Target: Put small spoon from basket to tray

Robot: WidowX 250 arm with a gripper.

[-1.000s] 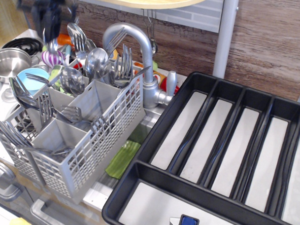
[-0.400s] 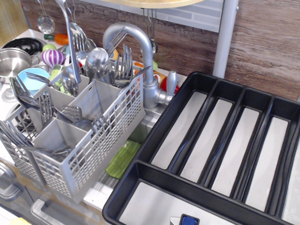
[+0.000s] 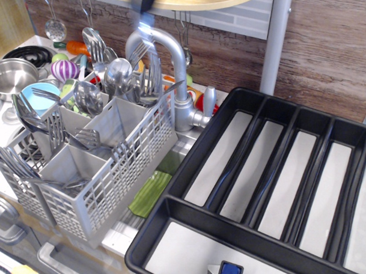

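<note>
The grey basket (image 3: 115, 175) stands at the left, with forks and large spoons upright in its compartments. The black tray (image 3: 168, 205) with pale-lined long compartments fills the right; its compartments hold no cutlery. Only a dark blurred tip of my gripper (image 3: 146, 2) shows at the top edge, above the faucet. A pale blurred streak hangs just below it; it looks like the small spoon (image 3: 145, 22), held in the air between basket and tray. The motion blur hides the jaws.
A curved steel faucet (image 3: 178, 71) rises between basket and tray, right under the gripper. A steel pot (image 3: 9, 74) and a blue plate (image 3: 34, 94) sit at the far left. A green ribbed piece (image 3: 150, 192) lies by the basket. A small blue object (image 3: 230, 270) is at the bottom edge.
The spoon was lifted straight up out of the basket's back compartment, then carried right. It and the gripper now sit above the faucet.
</note>
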